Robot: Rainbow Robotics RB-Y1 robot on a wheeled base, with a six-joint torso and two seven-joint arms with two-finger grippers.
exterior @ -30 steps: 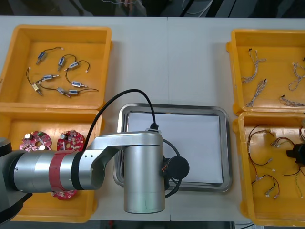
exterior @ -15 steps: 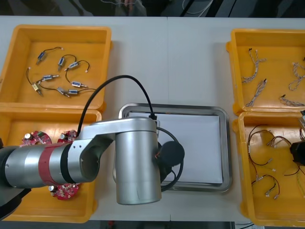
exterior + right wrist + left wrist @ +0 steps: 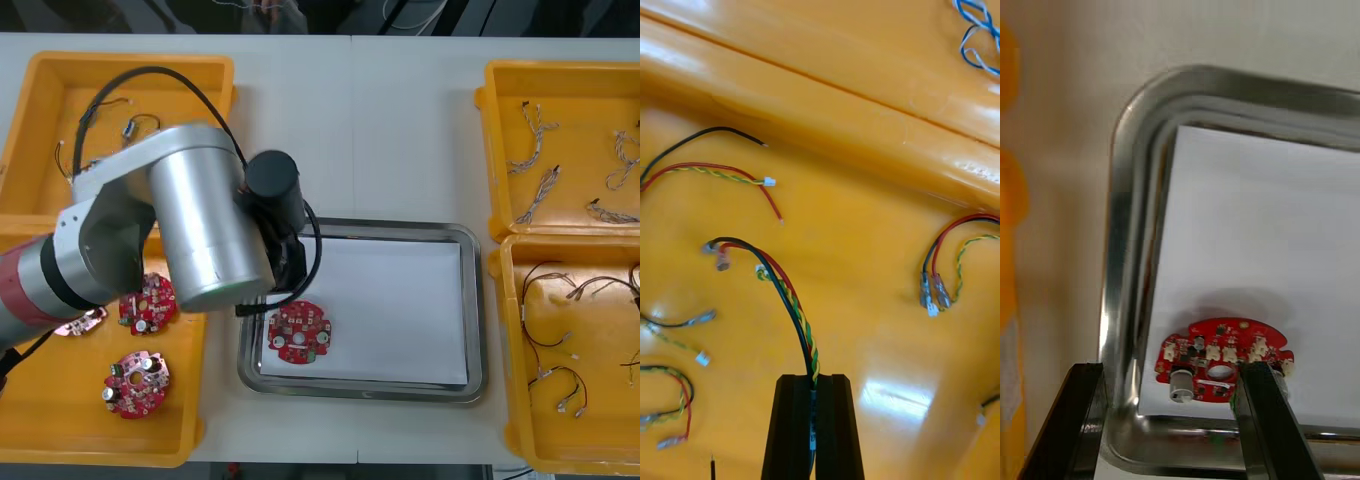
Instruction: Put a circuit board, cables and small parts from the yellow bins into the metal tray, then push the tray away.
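light table (image 3: 360, 130), yellow bins (image 3: 130, 58), metal tray (image 3: 476, 310)

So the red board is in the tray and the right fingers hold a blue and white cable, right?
Not quite: the red board is in the tray, but the right fingers hold a black, red and yellow cable, as the right wrist view shows.

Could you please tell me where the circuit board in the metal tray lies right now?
In the front view, the circuit board lies on the white inside of the metal tray, at its near left corner, close to the open left gripper.
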